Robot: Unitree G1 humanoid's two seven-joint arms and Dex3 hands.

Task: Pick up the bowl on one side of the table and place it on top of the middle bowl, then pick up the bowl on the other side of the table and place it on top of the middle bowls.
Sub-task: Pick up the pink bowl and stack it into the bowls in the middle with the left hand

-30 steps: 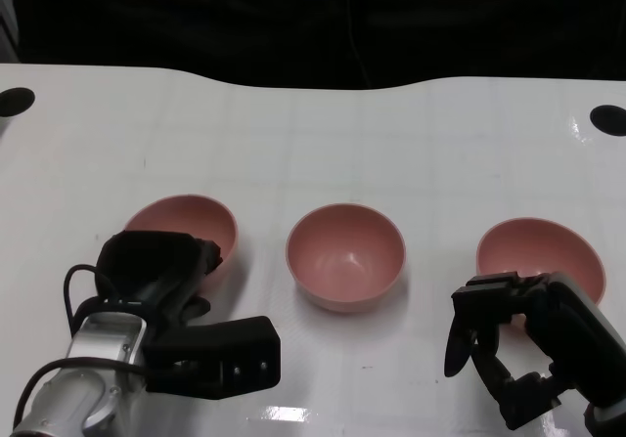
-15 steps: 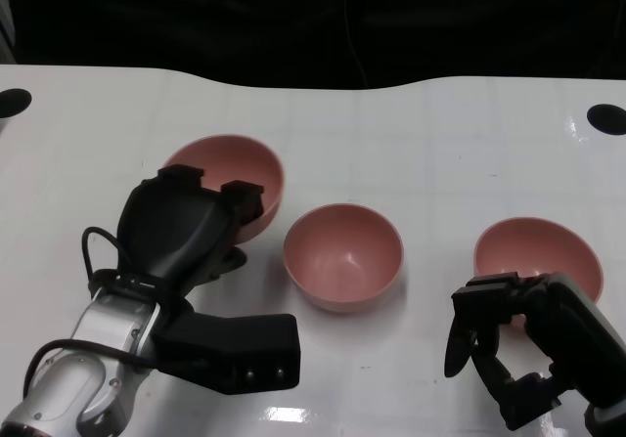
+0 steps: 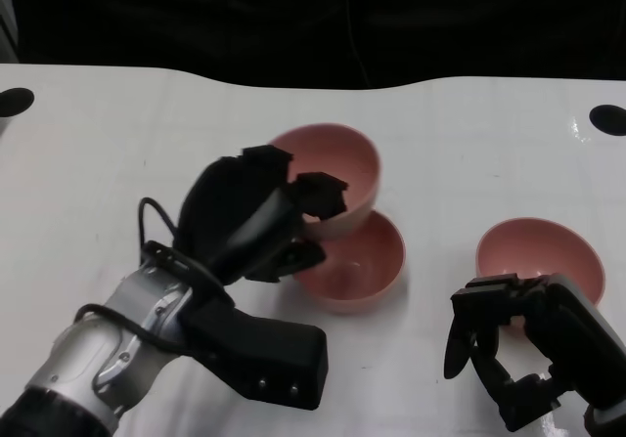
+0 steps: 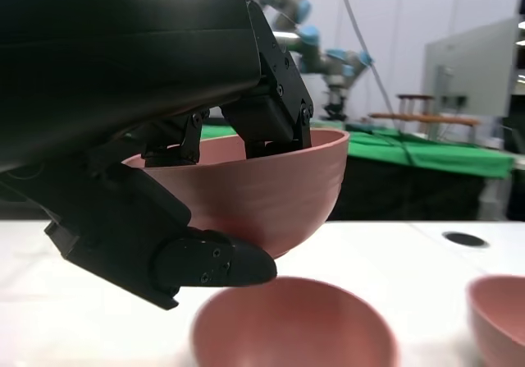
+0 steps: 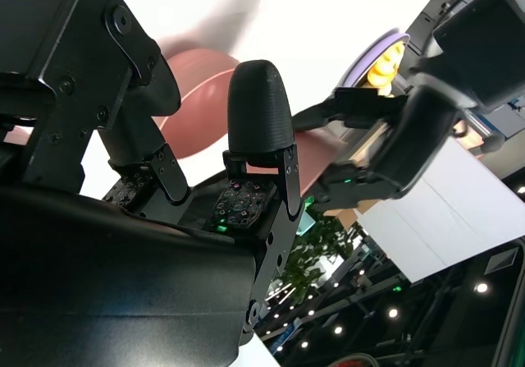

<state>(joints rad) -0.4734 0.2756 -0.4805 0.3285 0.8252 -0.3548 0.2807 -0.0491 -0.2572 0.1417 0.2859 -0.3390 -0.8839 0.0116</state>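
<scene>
Pink bowl (image 3: pixel 337 163), gripped at its rim by the left hand (image 3: pixel 249 217), is held just above the middle bowl (image 3: pixel 357 261) and should be centred and levelled before lowering, while the right hand (image 3: pixel 509 359), holding nothing, waits beside the third bowl (image 3: pixel 538 251) on the white tabletop (image 3: pixel 469 144)

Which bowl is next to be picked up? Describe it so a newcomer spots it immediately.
On the white table, look to the robot's right side, just beyond its right hand. The pink bowl there sits alone and untouched, while the others are at the centre, one held in the left hand.
</scene>
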